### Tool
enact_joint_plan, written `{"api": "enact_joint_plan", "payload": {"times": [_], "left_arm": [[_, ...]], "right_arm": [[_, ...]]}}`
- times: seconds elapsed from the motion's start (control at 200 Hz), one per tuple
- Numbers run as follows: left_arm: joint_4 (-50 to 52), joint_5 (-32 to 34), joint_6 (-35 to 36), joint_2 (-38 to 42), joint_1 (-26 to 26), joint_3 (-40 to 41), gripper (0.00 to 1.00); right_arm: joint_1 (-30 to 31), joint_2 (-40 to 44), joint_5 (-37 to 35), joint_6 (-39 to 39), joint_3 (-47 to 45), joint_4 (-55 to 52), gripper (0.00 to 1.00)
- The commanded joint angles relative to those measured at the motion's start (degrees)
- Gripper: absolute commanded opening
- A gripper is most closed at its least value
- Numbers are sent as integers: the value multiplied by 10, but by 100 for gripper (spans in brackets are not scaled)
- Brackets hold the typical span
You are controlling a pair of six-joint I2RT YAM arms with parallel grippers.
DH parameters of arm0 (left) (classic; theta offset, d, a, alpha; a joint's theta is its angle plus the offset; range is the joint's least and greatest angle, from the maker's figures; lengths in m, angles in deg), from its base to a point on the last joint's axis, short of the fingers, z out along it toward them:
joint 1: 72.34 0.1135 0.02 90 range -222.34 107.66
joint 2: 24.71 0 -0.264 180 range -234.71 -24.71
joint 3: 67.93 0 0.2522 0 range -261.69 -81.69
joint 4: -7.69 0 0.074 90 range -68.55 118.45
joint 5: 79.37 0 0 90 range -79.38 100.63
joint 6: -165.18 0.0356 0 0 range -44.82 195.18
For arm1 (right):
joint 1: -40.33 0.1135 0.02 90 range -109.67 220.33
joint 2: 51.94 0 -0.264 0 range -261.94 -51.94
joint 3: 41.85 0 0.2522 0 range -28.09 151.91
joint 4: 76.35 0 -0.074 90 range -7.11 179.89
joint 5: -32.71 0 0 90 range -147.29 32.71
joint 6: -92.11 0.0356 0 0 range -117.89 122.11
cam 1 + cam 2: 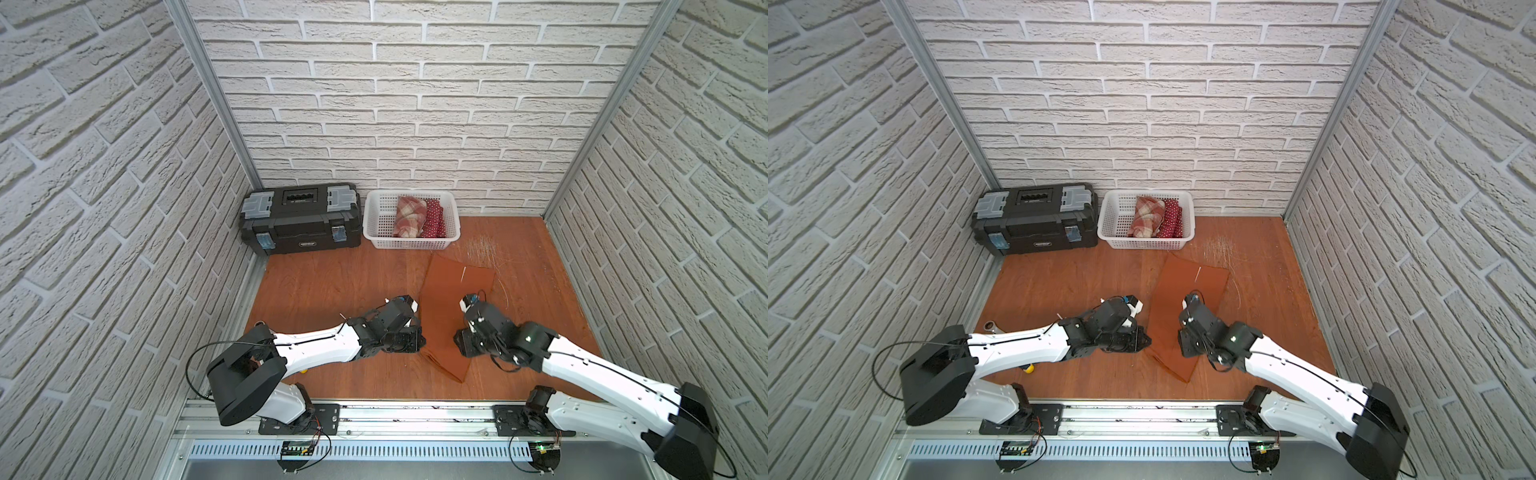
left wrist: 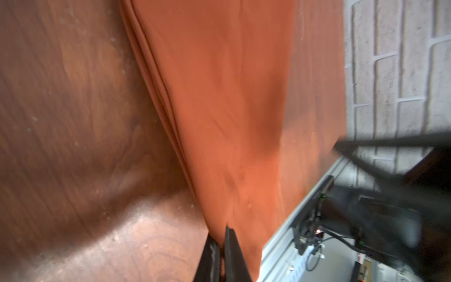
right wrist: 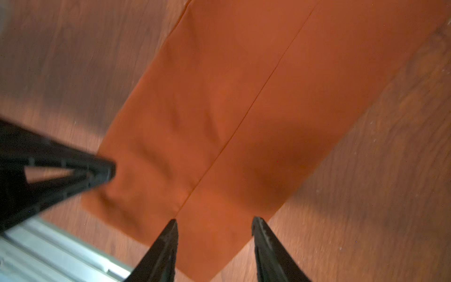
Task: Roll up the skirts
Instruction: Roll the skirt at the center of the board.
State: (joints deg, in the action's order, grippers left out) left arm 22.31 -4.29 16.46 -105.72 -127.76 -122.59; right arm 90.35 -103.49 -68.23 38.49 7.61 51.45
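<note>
- Looking across both top views, the plaid skirt and the polka-dot skirt sat bundled side by side inside the white basket. I judged those two finished and stowed.
- The rust-orange skirt lay folded into a long strip on the table. Its far end was just beside the basket and its other end well away from it, probably laid lengthwise so a roll could run toward the basket.
- Both arms met at the end farthest from the basket: the left gripper at one side edge, the right gripper over the cloth.
- In the left wrist view, the left gripper's jaws were together, apparently clamped on the strip's stacked fold edges, though blur left the pinch itself unclear. That hold likely served to keep the layers aligned.
- In the right wrist view, the right gripper's jaws stood apart, above the cloth near its end and holding nothing. They looked placed to take that end for the first turn.
</note>
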Motion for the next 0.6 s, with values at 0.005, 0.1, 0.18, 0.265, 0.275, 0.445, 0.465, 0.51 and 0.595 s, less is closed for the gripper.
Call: {"api": "enact_joint_plan", "payload": {"times": [0.005, 0.1, 0.18, 0.265, 0.275, 0.445, 0.465, 0.51, 0.595], "left_arm": [[14, -50, -34, 4, 21, 1, 0], [-17, -84, -67, -7, 39, 8, 0], [-44, -109, -92, -20, 54, 14, 0], [-70, -124, -113, -26, 63, 20, 0], [-71, -124, -114, -26, 63, 20, 0], [-87, -136, -132, -25, 71, 26, 0], [-91, -138, -135, -25, 71, 29, 0], [-101, -143, -145, -25, 75, 35, 0], [-123, -151, -165, -25, 81, 50, 0]], "right_arm": [[94, 85, -85, 34, -61, 29, 64], [183, 85, -138, 29, -83, 66, 70], [254, 27, -207, 10, -61, 64, 76], [307, -49, -263, -7, -29, 67, 80], [312, -59, -267, -9, -27, 68, 81], [342, -178, -289, -34, 7, 109, 87], [344, -188, -285, -38, 9, 113, 89], [344, -210, -287, -35, 17, 111, 89], [345, -249, -297, -27, 31, 94, 92]]}}
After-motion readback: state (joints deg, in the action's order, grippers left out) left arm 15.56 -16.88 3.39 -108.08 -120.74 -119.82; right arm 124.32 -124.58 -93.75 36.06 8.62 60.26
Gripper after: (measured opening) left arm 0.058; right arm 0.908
